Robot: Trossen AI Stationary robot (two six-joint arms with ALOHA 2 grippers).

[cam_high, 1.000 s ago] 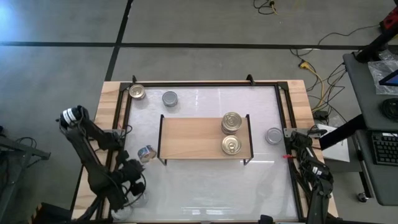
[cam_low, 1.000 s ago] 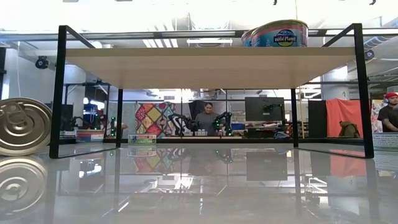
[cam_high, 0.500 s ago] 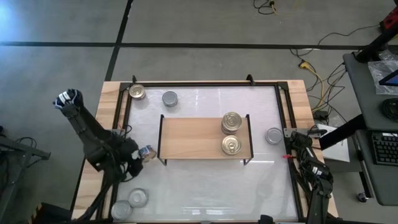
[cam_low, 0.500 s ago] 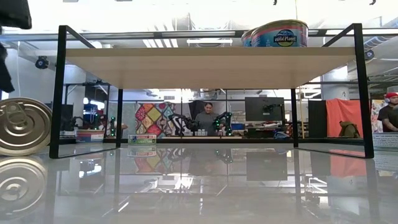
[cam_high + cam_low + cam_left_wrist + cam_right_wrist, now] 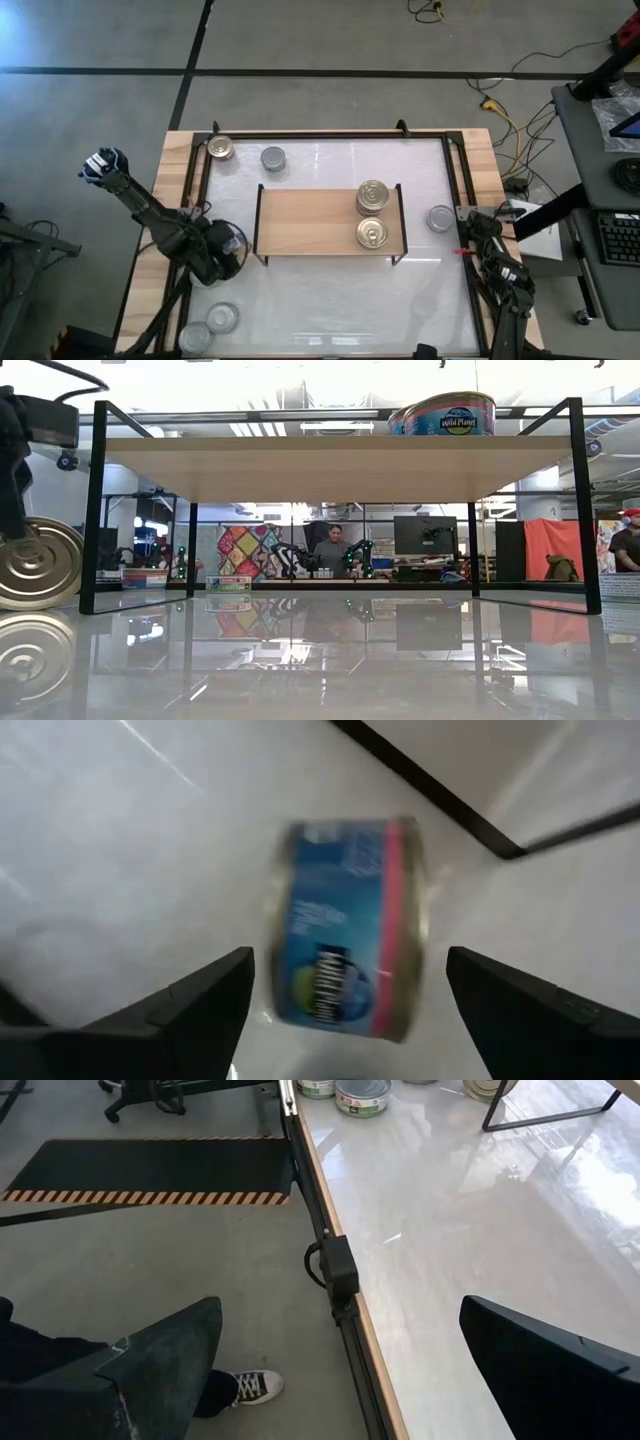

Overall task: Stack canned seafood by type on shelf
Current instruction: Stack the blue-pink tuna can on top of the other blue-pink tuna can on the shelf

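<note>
A blue-labelled can (image 5: 345,925) with a gold end (image 5: 35,563) lies on its side on the white table, just left of the shelf's (image 5: 310,222) near-left leg. My left gripper (image 5: 228,252) hangs over it, pointing steeply down. It is open, with a finger on each side of the can (image 5: 345,1020) and clear of it. Gold-topped cans stand on the shelf's right end: a stack (image 5: 373,196) and a single can (image 5: 372,234). My right gripper (image 5: 355,1370) waits open over the table's near edge, at the right.
Loose cans stand on the table: a gold one (image 5: 220,148) and a silver one (image 5: 273,158) at the far left, a silver one (image 5: 440,218) at the right, two silver ones (image 5: 222,317) (image 5: 195,337) at the near left. A person's shoe (image 5: 245,1385) shows on the floor.
My left gripper has left the two silver cans at the near left corner and gone toward the far edge, sinking slightly. It now stands over the can that lies on its side beside the shelf. In the low view it has come in at the top left.
</note>
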